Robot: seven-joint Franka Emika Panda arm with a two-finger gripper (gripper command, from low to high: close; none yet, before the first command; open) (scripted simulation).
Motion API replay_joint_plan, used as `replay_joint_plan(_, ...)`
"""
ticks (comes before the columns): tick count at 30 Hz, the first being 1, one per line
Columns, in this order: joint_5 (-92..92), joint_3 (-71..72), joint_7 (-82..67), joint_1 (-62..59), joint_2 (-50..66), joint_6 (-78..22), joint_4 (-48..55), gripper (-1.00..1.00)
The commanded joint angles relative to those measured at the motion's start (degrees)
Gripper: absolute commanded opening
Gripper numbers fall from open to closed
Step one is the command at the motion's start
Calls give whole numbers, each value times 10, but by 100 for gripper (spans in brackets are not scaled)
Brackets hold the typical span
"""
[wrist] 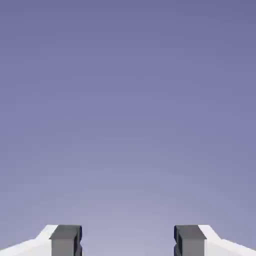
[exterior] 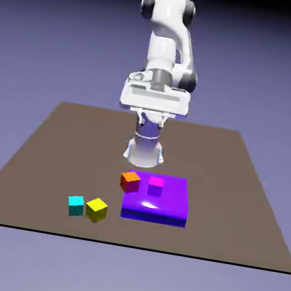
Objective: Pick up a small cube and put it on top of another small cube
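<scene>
No cube is held yet: the gripper (wrist: 128, 240) is spread wide (empty); the yellow cube (exterior: 96, 209), lower left, must be reached.

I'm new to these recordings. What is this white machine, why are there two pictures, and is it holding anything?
It is a simulated white robot arm standing on a brown table. One picture comes from a fixed outside camera; the other looks along the arm's tool, whose two grey fingertips stand apart with nothing between them, only backdrop. So nothing is held. On the table lie a yellow cube beside a cyan cube, and an orange cube on the left edge of a flat purple block carrying a magenta cube.
</scene>
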Motion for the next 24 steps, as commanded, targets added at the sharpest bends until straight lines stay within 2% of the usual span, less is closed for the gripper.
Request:
replay_joint_plan(1,0,-21,-16,14,-1,-1,2,0)
replay_joint_plan(24,11,-498,-382,344,-18,-14,39,0)
